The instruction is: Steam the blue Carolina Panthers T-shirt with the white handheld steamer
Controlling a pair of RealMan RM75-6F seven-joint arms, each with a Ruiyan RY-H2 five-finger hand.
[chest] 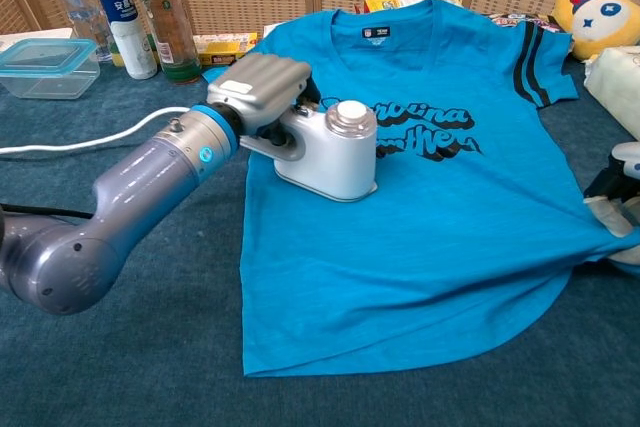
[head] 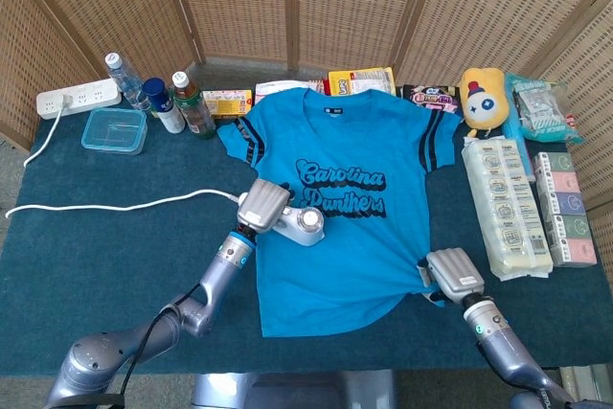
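The blue Carolina Panthers T-shirt lies flat, face up, on the dark teal table. My left hand grips the handle of the white handheld steamer, which rests on the shirt's left side, just left of the printed lettering. Its white cord trails left across the table. My right hand holds the shirt's lower right hem, which is pulled taut into a crease; only the hand's edge shows in the chest view.
Bottles, a clear lidded box and a power strip stand at the back left. Snack packs line the back edge. A yellow plush and stacked packets fill the right side.
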